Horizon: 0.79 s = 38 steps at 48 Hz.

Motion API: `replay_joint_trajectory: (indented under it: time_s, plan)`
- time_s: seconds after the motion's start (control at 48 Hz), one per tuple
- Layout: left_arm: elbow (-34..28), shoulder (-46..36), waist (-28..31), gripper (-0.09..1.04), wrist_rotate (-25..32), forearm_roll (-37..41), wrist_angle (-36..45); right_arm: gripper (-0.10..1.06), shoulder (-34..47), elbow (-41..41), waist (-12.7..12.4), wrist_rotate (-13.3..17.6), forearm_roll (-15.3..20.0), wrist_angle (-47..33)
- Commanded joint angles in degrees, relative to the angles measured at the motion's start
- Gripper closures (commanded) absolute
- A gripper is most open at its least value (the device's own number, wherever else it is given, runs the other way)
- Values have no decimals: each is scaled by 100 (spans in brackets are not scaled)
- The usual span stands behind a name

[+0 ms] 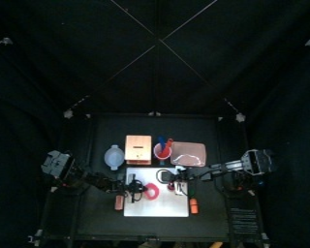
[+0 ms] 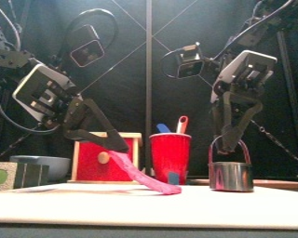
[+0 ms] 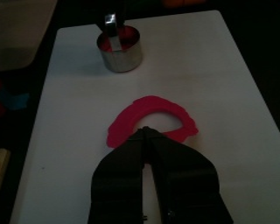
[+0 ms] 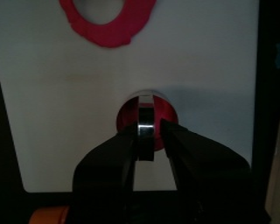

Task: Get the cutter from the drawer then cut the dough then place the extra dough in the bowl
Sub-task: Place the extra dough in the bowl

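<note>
Table (image 1: 96, 219) in black, with the white cutting board (image 1: 151, 209) lying at its front middle, and all the action is on that board. Behind it, along the back, stands the pale wooden box (image 1: 139, 147) with its red drawer front. The pink tray (image 1: 192, 154) lies to the right, the red cup (image 2: 170, 158) with its two toy knives sits between them, and the blue-grey bowl (image 1: 113, 155) is just left of the box.

Now the dough ring (image 3: 125, 118), on the left part of the board. The left gripper (image 3: 149, 134) has its jaws pinched tight on the near rim. That edge is raised and the strip slopes down to the board at its other end.

Over to the cutter (image 3: 122, 58), upright on the board's right side, apart from the ring, with a red disc of dough inside it. The right gripper (image 4: 145, 132) comes straight down from above, its jaws clamped on the flat metal handle.
</note>
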Motion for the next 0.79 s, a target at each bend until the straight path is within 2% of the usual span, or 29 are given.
replay_joint_trajectory:
  time_s: [0.021, 0.188, 0.271, 0.688, 0.792]
  plan:
    - [-44, -141, 26, 49, 9, 18, -35, 22, -211, -70, -9, 97, -79, -44]
    - [-44, -220, 26, 49, -18, 9, -35, 8, -211, -97, 0, 237, -53, -62]
    - [-26, -290, 26, 49, -26, -26, -35, 6, -211, -123, 9, 237, -44, -141]
    - [141, -606, 26, 47, -26, -387, -35, 5, -211, -105, 18, 237, -44, -598]
    - [88, -510, 35, 40, -9, -580, 53, 5, -211, -105, 18, 237, -44, -633]
